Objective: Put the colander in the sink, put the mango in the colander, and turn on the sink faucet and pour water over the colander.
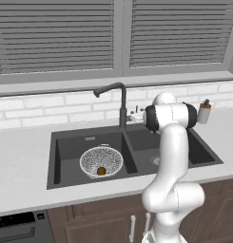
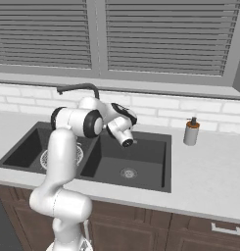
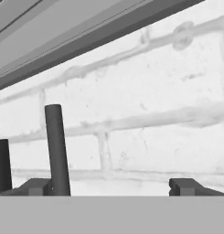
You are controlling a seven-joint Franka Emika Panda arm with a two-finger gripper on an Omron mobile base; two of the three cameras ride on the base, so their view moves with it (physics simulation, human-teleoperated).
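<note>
Colander (image 1: 101, 161): in left basin of sink (image 1: 65, 147), upright.
Mango (image 1: 101, 171): inside colander, near its front.
Hand (image 3: 112, 186): by faucet base, fingers (image 3: 184, 186) spread wide, holding nothing.
Faucet (image 1: 119, 97): behind divider; thin lever (image 3: 57, 148) just inside left fingertip.
Bottle (image 2: 191, 131): on bench, right of sink.
Wall (image 3: 145, 109): white brick.

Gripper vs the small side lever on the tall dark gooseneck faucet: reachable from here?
Probably yes. The gripper is open, facing the white brick backsplash right by the dark faucet post, and nothing sits between them. The lever itself is the thin dark rod just inside the left fingertip.
</note>
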